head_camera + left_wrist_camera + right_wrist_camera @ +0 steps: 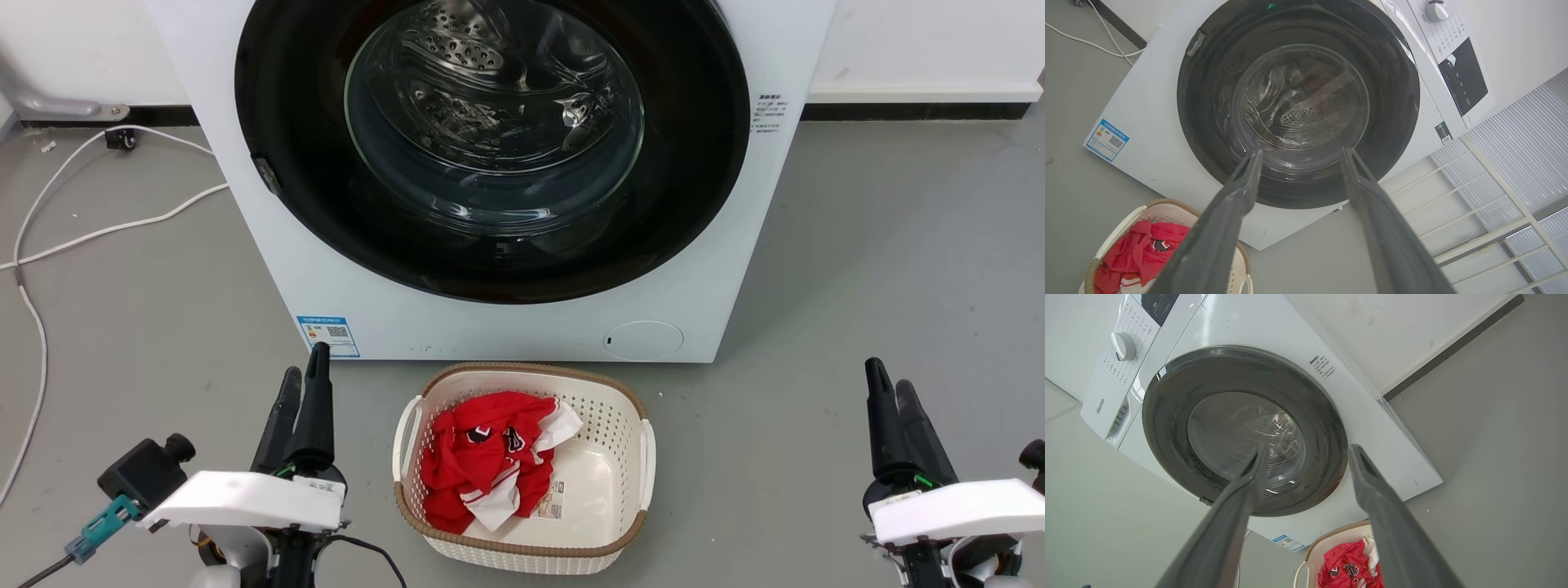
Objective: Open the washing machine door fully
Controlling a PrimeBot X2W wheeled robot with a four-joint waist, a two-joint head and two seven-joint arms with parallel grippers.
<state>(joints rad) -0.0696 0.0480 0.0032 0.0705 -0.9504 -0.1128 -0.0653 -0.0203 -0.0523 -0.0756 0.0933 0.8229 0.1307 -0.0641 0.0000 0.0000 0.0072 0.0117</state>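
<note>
Washing machine door beyond left tool

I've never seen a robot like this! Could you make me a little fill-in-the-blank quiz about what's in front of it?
1. The washing machine door is ___, flush with the front of the washing machine.
2. The basket on the floor holds a ___ garment.
3. The left gripper and right gripper are both ___, holding nothing.
Missing words: closed; red; open.
</note>
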